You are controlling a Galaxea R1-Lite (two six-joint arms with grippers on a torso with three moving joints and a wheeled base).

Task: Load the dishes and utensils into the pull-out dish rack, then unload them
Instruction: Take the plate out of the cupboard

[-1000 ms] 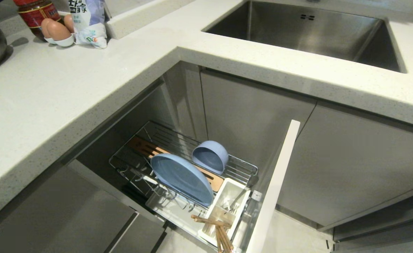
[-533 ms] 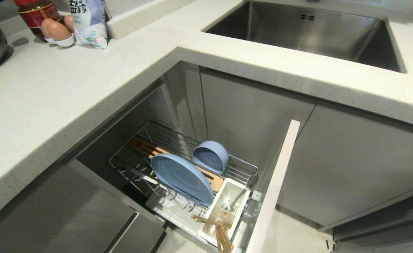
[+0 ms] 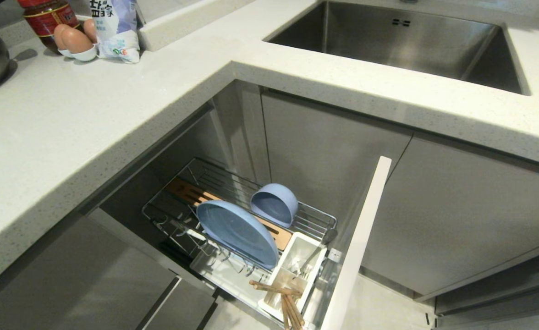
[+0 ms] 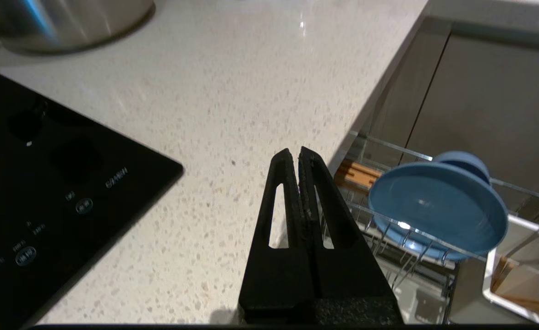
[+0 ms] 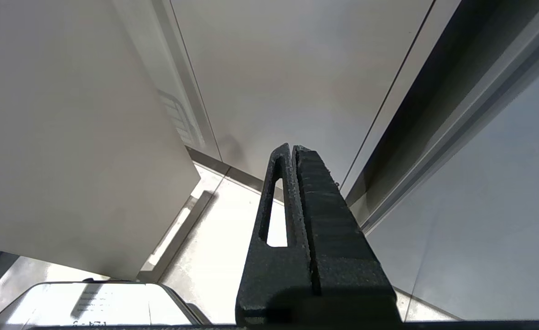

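Observation:
The pull-out dish rack (image 3: 315,215) stands drawn out below the counter. A light-blue plate (image 3: 237,233) leans on edge in its wires, and a light-blue bowl (image 3: 274,204) lies on its side behind it. Wooden chopsticks (image 3: 282,300) and silver cutlery (image 3: 305,266) stick out of the white caddy (image 3: 292,275). My left gripper (image 4: 296,155) is shut and empty, hovering over the counter edge beside the rack; the plate (image 4: 437,211) shows past it. My right gripper (image 5: 291,149) is shut and empty, parked low by the cabinet fronts. Neither gripper appears in the head view.
The steel sink (image 3: 402,41) is set in the white counter (image 3: 90,119). Eggs (image 3: 73,41), a jar (image 3: 47,16) and a bag (image 3: 115,27) sit at the far left. A black cooktop (image 4: 45,197) and steel pot (image 4: 63,20) lie near my left gripper. The rack's pale front panel (image 3: 356,247) juts outward.
Nothing in the head view has moved; plate, bowl and utensils keep their places in the rack.

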